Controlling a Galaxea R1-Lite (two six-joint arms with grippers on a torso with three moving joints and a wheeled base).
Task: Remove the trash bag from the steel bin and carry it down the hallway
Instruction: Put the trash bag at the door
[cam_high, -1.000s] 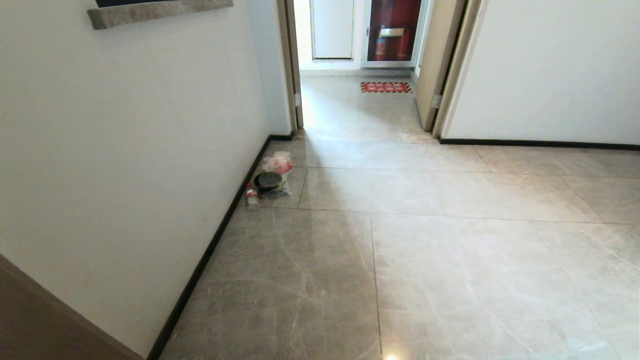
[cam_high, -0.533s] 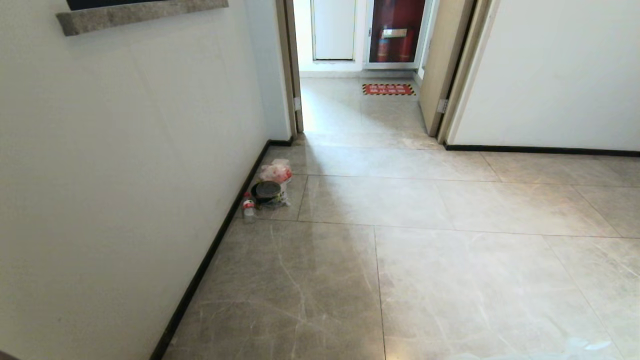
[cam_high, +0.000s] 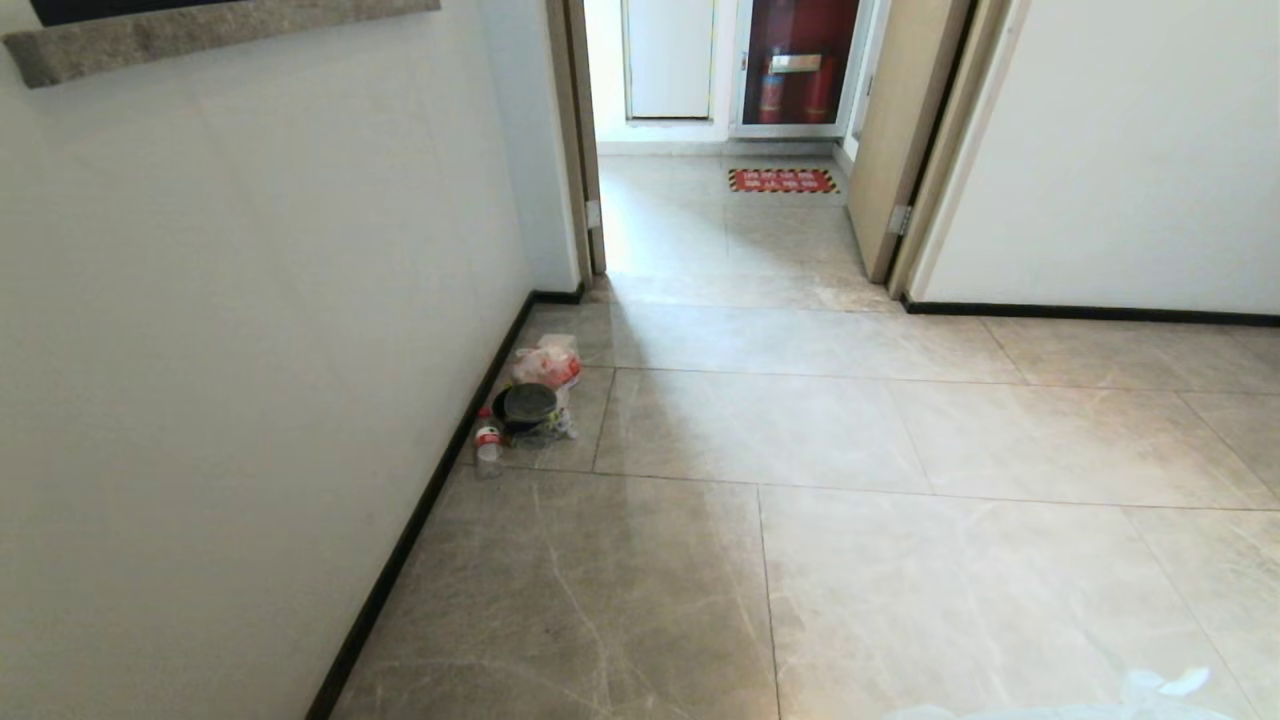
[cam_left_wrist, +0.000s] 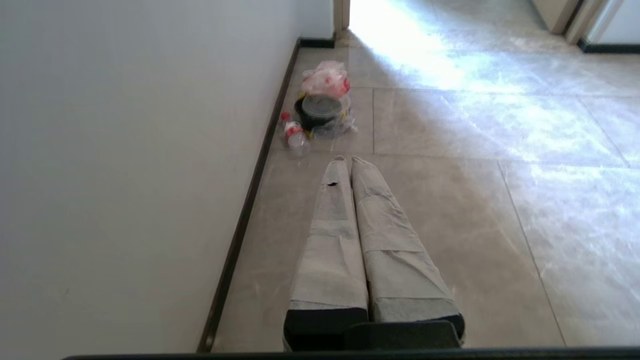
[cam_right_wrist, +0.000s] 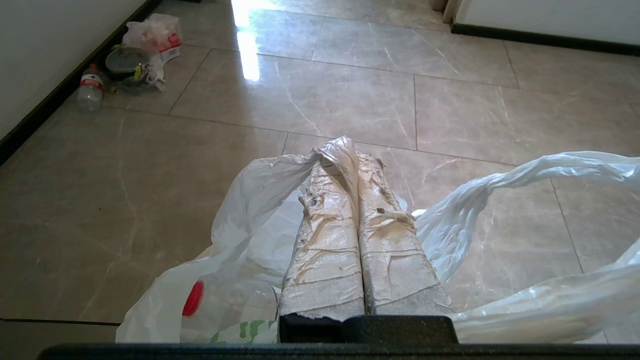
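Note:
The trash bag is thin white plastic with a red cap showing through it, and its loop handle trails out to one side. My right gripper is shut on a pinch of the bag's top edge, and the bag hangs below it over the hallway floor. A sliver of the trash bag shows at the bottom right of the head view. My left gripper is shut and empty, held low and pointing along the left wall. The steel bin is out of view.
A pinkish-red bag, a black round tub and a small bottle lie against the left wall's black skirting. Ahead, a doorway with an open door leads to a red floor mat.
The whole head view has shifted, so the camera has moved: the rubbish pile and doorway sit lower and nearer. A sliver of white bag has come into the bottom right corner.

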